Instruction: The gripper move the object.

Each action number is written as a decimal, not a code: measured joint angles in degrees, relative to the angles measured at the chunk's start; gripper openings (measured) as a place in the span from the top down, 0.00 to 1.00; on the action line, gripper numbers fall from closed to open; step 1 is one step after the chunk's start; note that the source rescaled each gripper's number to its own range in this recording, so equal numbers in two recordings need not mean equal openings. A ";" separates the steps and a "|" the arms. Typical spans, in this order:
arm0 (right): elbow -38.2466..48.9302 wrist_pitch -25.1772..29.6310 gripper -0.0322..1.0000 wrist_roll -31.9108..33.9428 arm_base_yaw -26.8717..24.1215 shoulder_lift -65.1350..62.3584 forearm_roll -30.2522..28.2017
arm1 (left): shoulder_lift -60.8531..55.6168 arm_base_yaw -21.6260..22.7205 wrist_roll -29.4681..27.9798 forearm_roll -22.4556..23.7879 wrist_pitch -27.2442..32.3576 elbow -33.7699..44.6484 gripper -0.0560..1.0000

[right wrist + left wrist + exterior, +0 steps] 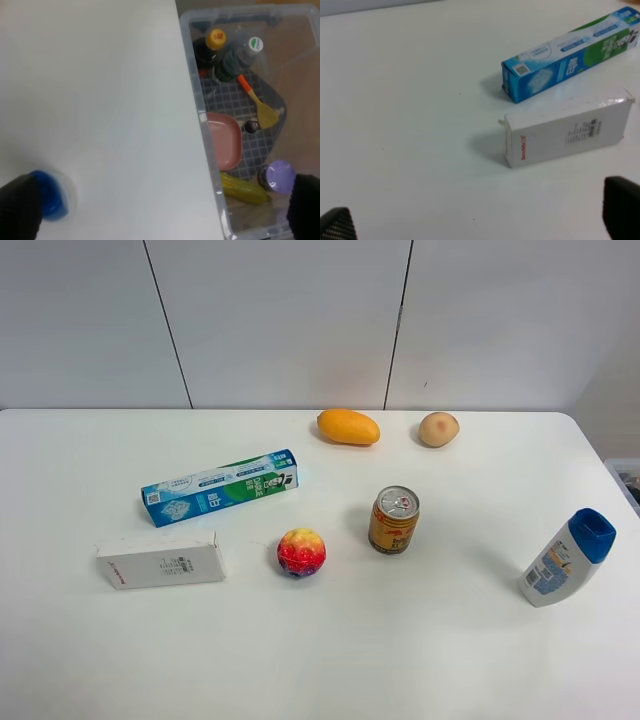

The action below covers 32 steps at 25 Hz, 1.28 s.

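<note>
Two fingertips spread wide on my left gripper (480, 225), nothing pinched.
Ahead of it lies the white box (566, 130), flat on the table (330, 640), long axis across my reach, just beside the toothpaste box (570, 52); my left arm is nearer. Off the table's edge my right gripper (160, 210), also spread, overlooks a clear bin (200, 125) holding bottles, a spatula and a pink dish.

White box (567, 131): short red lettering runs along one end, with a block of fine grey print near the middle; neither is legible. Toothpaste box (570, 56): QR-style code square at the blue end, white characters on blue and green panels, unreadable. Can (393, 521) and bottle (565, 558) labels: too small to read.
</note>
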 joint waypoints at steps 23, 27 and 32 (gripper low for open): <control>35.66 -9.90 0.00 1.78 7.62 -33.80 4.45 | 0.00 0.00 0.00 0.00 0.00 0.00 0.00; 37.74 -10.15 0.00 2.99 7.62 -38.27 4.40 | 0.00 0.00 0.00 0.00 0.00 0.00 0.00; 41.15 -10.06 0.00 2.99 7.62 -45.18 3.72 | 0.00 0.00 0.00 0.00 0.00 0.00 0.00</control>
